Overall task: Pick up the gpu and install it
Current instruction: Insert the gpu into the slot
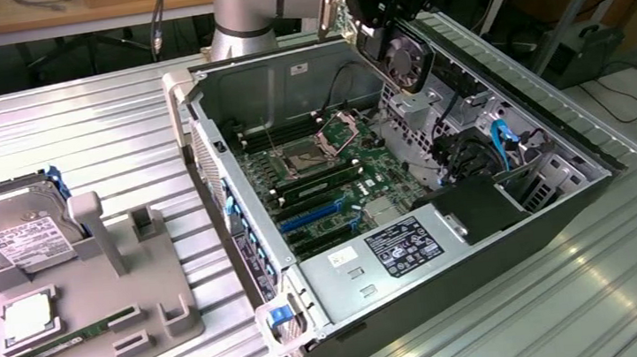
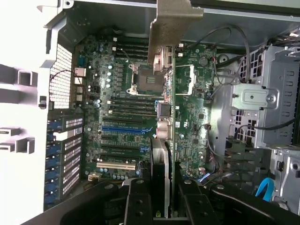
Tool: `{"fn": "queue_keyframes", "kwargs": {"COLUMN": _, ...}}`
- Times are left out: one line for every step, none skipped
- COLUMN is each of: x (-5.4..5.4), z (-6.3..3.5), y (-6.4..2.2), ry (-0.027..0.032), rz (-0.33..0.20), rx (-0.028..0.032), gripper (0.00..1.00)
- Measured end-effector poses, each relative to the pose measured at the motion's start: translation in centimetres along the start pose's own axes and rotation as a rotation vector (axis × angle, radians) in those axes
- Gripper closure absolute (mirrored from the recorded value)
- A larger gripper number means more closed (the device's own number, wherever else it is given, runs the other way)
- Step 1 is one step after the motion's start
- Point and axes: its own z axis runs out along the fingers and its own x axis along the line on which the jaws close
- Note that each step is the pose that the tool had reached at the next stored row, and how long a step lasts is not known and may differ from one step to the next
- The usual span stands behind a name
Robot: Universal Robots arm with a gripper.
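Step in hand: carrying, card not yet seated. The hand (image 2: 161, 202) pinches the gpu (image 1: 407, 58) on edge, high over the far end of the open computer case (image 1: 582, 204) on the table (image 1: 76, 124). It is well above the motherboard (image 1: 318, 174) and seemingly not yet over the blue slot (image 2: 123, 127). My judgement: the next move calls for lining the card's edge up with a slot, bracket towards the case's slotted wall, then a straight descent.

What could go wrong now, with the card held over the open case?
1. The gripper holds the graphics card above the motherboard; a slip could drop it onto the processor socket.
2. The card looks turned across the blue slot, so pushing down now could jam it.
3. Its metal bracket might catch the case wall.
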Motion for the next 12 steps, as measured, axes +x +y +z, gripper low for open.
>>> {"fn": "queue_keyframes", "kwargs": {"x": 0.00, "z": 0.00, "y": 0.00, "ry": 0.0003, "rz": -0.010, "rx": -0.0002, "gripper": 0.72}}
{"fn": "queue_keyframes", "kwargs": {"x": 0.00, "z": 0.00, "y": 0.00, "ry": 0.0007, "rz": -0.022, "rx": -0.0005, "gripper": 0.72}}
{"fn": "queue_keyframes", "kwargs": {"x": 0.00, "z": 0.00, "y": 0.00, "ry": 0.0012, "rz": -0.036, "rx": -0.0009, "gripper": 0.72}}
{"fn": "queue_keyframes", "kwargs": {"x": 0.00, "z": 0.00, "y": 0.00, "ry": 0.0015, "rz": -0.045, "rx": -0.0011, "gripper": 0.72}}
{"fn": "queue_keyframes", "kwargs": {"x": 0.00, "z": 0.00, "y": 0.00, "ry": 0.0020, "rz": -0.060, "rx": -0.0014, "gripper": 0.72}}
{"fn": "queue_keyframes", "kwargs": {"x": 0.00, "z": 0.00, "y": 0.00, "ry": 0.0027, "rz": -0.079, "rx": -0.0019, "gripper": 0.72}}
{"fn": "queue_keyframes", "kwargs": {"x": 0.00, "z": 0.00, "y": 0.00, "ry": 0.0031, "rz": -0.091, "rx": -0.0022, "gripper": 0.72}}
{"fn": "queue_keyframes", "kwargs": {"x": 0.00, "z": 0.00, "y": 0.00, "ry": 0.0033, "rz": -0.099, "rx": -0.0024, "gripper": 0.72}}
{"fn": "queue_keyframes", "kwargs": {"x": 0.00, "z": 0.00, "y": 0.00, "ry": 0.0036, "rz": -0.109, "rx": -0.0026, "gripper": 0.72}}
{"fn": "queue_keyframes", "kwargs": {"x": 0.00, "z": 0.00, "y": 0.00, "ry": 0.0039, "rz": -0.116, "rx": -0.0028, "gripper": 0.72}}
{"fn": "queue_keyframes", "kwargs": {"x": 0.00, "z": 0.00, "y": 0.00, "ry": 0.0041, "rz": -0.122, "rx": -0.0030, "gripper": 0.72}}
{"fn": "queue_keyframes", "kwargs": {"x": 0.00, "z": 0.00, "y": 0.00, "ry": 0.0044, "rz": -0.130, "rx": -0.0031, "gripper": 0.72}}
